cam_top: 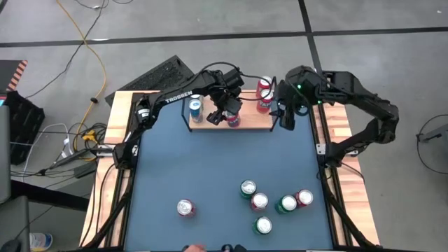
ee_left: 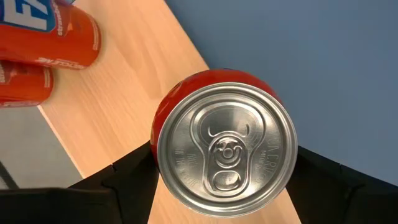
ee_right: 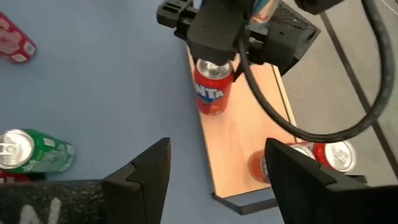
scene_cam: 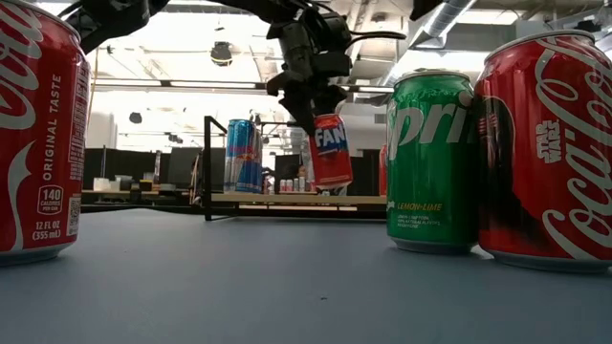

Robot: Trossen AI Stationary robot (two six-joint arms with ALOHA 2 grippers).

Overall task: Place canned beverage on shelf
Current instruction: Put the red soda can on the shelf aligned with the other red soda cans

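The shelf [cam_top: 245,123], a light-wood board with black wire ends, stands at the table's far side. Two blue cans stand near its left end and two red cans [cam_top: 264,95] at its right end. My left gripper [cam_top: 227,112] is shut on a red Fanta can [scene_cam: 330,151] over the board's middle. The can is tilted, its base just over the board's near edge; whether it touches the board I cannot tell. My right gripper [ee_right: 217,168] hovers open and empty beside the shelf's right end. My left gripper pinches the Fanta can's upper wall, just below the top rim [ee_left: 163,162], between its two fingers, one on each side. The fingers [ee_left: 127,177] come from above, slanting down. The can hangs below them, tilted, its silver top [ee_left: 227,158] facing the wrist.
Several cans stand on the blue table's near half: a cluster [cam_top: 273,203] right of centre and a lone red one [cam_top: 185,207] to the left. In the low view a Coca-Cola can [scene_cam: 38,134], a Sprite can [scene_cam: 430,158] and another cola can [scene_cam: 550,148] stand close.
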